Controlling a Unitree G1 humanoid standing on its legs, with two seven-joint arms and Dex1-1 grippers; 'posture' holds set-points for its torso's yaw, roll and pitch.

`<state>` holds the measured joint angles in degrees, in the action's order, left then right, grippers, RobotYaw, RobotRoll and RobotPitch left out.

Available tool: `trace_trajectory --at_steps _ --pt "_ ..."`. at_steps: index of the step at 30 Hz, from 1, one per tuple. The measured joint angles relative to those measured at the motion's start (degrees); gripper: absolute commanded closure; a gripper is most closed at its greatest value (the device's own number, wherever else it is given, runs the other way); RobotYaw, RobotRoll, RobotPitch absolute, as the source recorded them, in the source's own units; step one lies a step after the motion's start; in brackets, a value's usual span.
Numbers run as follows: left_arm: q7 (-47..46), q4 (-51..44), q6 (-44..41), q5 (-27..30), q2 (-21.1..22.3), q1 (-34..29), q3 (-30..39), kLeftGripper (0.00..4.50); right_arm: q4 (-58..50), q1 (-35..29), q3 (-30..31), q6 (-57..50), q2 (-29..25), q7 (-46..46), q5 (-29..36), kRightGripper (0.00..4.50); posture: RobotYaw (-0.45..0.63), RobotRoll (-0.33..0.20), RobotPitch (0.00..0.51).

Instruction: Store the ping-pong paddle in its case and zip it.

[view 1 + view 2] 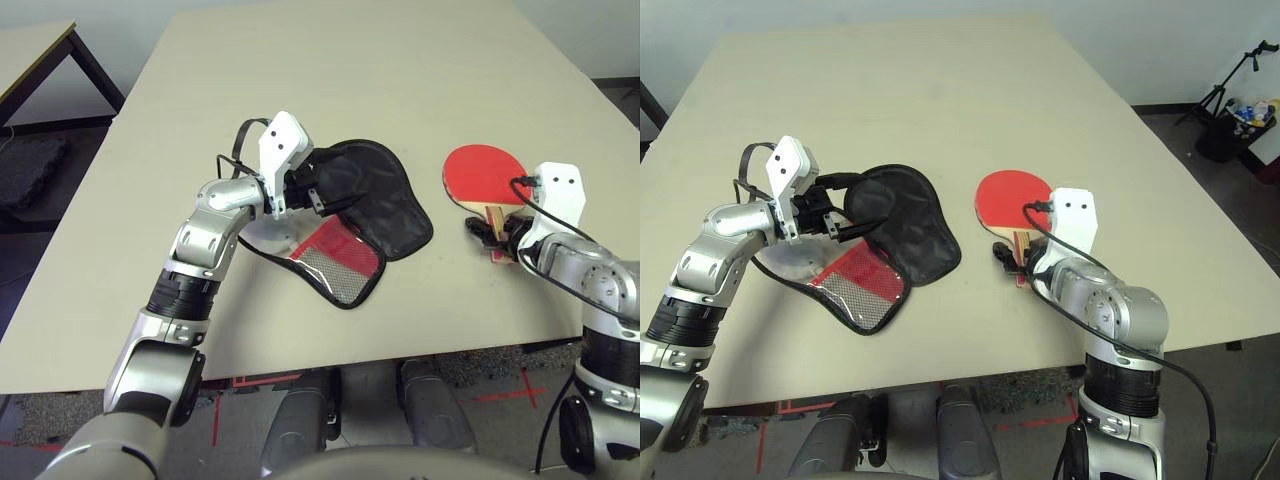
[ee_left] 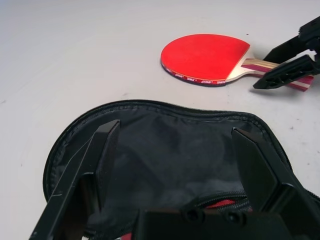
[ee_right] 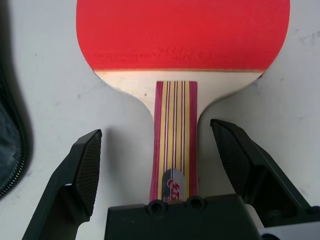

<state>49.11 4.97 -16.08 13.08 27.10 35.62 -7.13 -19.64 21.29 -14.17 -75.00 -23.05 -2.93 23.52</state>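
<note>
Our right claw [image 3: 156, 150] stood wide, its fingers either side of the ping-pong paddle [image 3: 180, 55] handle on the table [image 1: 400, 70]. Our left claw [image 2: 175, 150] gaped wide over the case [image 1: 375, 205], which lay unzipped.

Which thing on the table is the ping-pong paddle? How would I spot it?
Find the big beige table, then look toward the robot's right arm. The ping-pong paddle lies flat there, its striped wooden handle between the fingers of the open right claw. Unlike the floppy black-lined case beside it, it has a smooth round red face.
</note>
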Motion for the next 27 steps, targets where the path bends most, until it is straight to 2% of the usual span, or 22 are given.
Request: trace_trajectory --at_steps 2,8,11,19,27 --pt "-0.1 -0.1 -0.2 0.0 0.0 0.0 0.0 0.0 -0.1 0.0 0.7 -0.1 -0.1 0.0 -1.0 0.57 -0.06 0.0 0.16" --pt "-0.5 -0.2 -0.7 0.1 0.0 0.0 0.0 0.0 0.3 0.0 1.6 0.5 -0.4 -0.1 -3.5 2.54 -0.07 0.0 0.158" --pt "-0.4 -0.3 -1.1 0.1 0.0 0.0 0.0 0.0 0.6 0.0 1.8 1.0 -0.7 -0.4 -4.2 3.36 -0.07 0.0 0.156" --pt "-0.4 -0.4 -1.6 0.1 -0.1 0.0 0.0 0.0 3.0 1.2 1.9 4.4 -1.4 -0.9 -6.6 3.36 -0.08 0.0 0.152" --pt "-0.4 -0.4 -1.7 0.1 -0.3 0.6 0.0 0.0 0.0 8.6 3.6 5.7 0.0 -2.2 -6.7 3.36 -0.08 0.0 0.151"
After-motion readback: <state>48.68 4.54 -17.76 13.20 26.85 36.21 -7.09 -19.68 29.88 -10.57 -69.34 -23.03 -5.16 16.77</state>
